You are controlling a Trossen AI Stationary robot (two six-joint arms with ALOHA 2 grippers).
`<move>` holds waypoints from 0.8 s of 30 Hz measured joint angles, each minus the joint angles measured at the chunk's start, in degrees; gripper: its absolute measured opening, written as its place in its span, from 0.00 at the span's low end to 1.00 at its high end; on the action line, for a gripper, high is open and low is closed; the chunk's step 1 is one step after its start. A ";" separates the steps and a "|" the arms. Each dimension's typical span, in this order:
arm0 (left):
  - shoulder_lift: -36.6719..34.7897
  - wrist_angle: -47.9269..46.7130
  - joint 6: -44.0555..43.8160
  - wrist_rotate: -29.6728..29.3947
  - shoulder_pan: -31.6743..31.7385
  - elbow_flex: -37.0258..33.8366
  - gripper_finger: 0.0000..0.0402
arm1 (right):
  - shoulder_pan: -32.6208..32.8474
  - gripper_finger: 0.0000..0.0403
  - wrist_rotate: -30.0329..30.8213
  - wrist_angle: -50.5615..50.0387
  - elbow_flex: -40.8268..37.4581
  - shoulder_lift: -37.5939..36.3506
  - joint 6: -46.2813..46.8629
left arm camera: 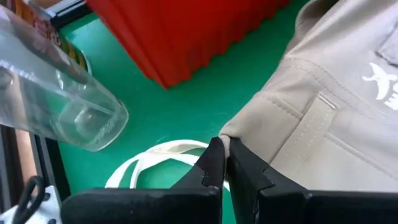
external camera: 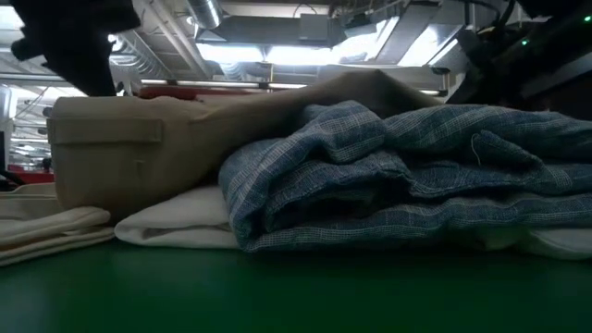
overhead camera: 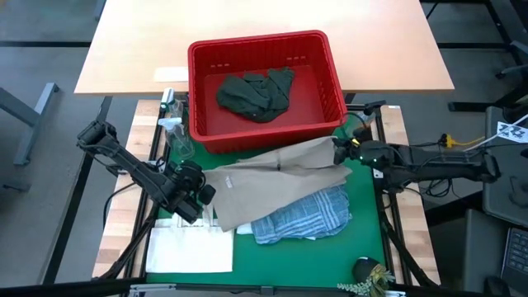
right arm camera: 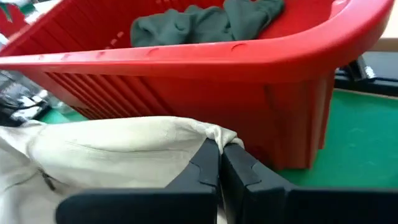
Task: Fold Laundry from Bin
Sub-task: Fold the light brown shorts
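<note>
A beige garment (overhead camera: 272, 177) stretches slantwise across the green mat (overhead camera: 363, 239), in front of the red bin (overhead camera: 330, 78). Its lower part lies over a crumpled blue-and-white striped garment (overhead camera: 301, 216). My left gripper (overhead camera: 206, 195) is shut on the beige garment's left end. My right gripper (overhead camera: 337, 148) is shut on its right end, close to the bin's near wall. A dark green garment (overhead camera: 256, 92) lies in a heap on the bin's floor. In the low view, white cloth (external camera: 176, 224) shows under the blue-and-white garment (external camera: 398, 176). My left gripper pinches a seamed corner of the beige garment (left arm camera: 235, 132) between its two fingertips, slanting down from the table's left. The cloth spreads away from that corner. My right gripper pinches a bunched corner of the beige garment (right arm camera: 225, 133) between its two fingertips, coming nearly level from the table's right. The cloth runs off toward the left gripper.
A clear plastic bottle (overhead camera: 176, 136) stands left of the bin, near my left arm. A flat white tote bag (overhead camera: 190, 247) lies at the mat's near left, with its handles (left arm camera: 155, 155) just beyond my left fingers. A small dark object (overhead camera: 367, 272) sits at the near right corner.
</note>
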 joint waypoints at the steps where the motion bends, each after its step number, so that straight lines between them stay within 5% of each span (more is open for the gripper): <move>1: 0.00 0.28 -0.66 -0.13 0.13 -0.58 0.02 | -0.90 0.00 -0.31 0.12 0.00 0.27 -0.87; 24: 0.00 3.50 1.09 -0.24 9.34 -3.67 0.05 | -5.56 0.00 4.17 7.56 -0.04 14.04 -21.85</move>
